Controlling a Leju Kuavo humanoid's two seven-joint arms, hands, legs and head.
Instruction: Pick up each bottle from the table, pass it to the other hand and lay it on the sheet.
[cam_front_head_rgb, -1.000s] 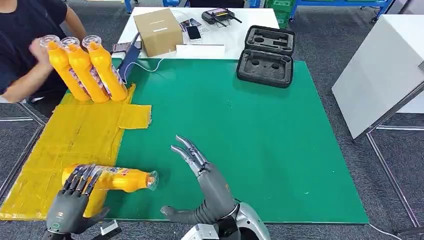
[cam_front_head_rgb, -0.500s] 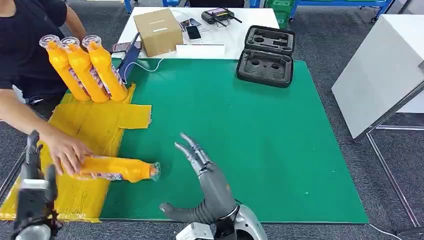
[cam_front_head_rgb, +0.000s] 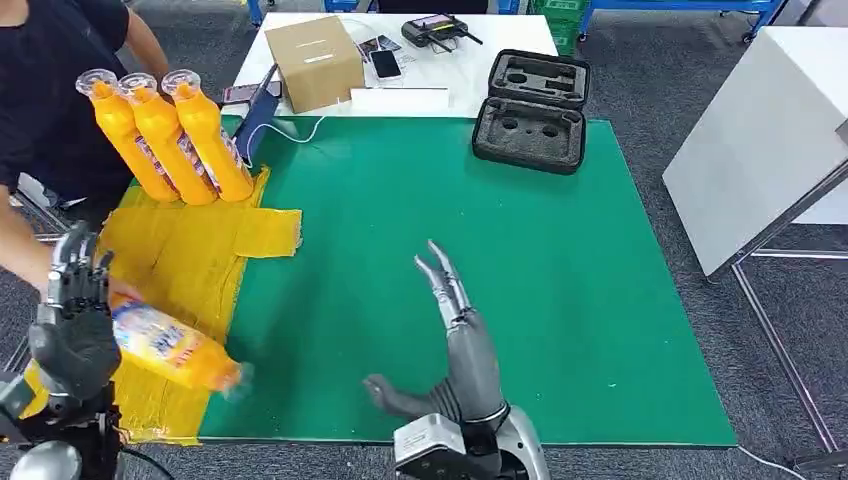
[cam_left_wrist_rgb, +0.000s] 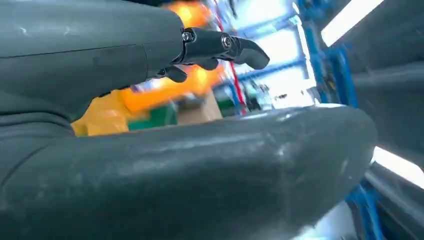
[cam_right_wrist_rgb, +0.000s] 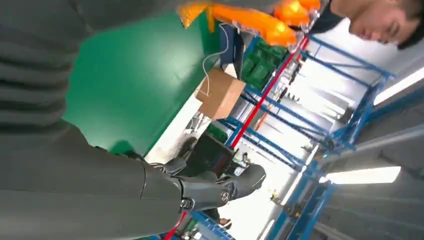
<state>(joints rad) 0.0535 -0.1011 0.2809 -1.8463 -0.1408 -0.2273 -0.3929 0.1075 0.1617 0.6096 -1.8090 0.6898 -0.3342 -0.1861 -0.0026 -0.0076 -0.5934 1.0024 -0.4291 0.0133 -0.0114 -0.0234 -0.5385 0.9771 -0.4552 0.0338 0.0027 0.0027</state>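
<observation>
— Since half a second ago your right hand (cam_front_head_rgb: 455, 330) has swung further out over the mat (cam_front_head_rgb: 560, 290), fingers spread, grasping nothing; your left hand (cam_front_head_rgb: 70, 325) has risen beside the sheet (cam_front_head_rgb: 190, 265).

— And the bottle (cam_front_head_rgb: 175, 352)?

— Off the sheet, tilted, blurred, a person's arm (cam_front_head_rgb: 20, 250) behind it. Whether your left fingers grasp it, I cannot tell.

— Risk?

— You could collide with that arm, or the bottle could slip and roll off the edge.

— Count?

— One mat, one sheet, four bottles: three upright ones (cam_front_head_rgb: 165, 140) at the sheet's far end, one by your left hand.
</observation>
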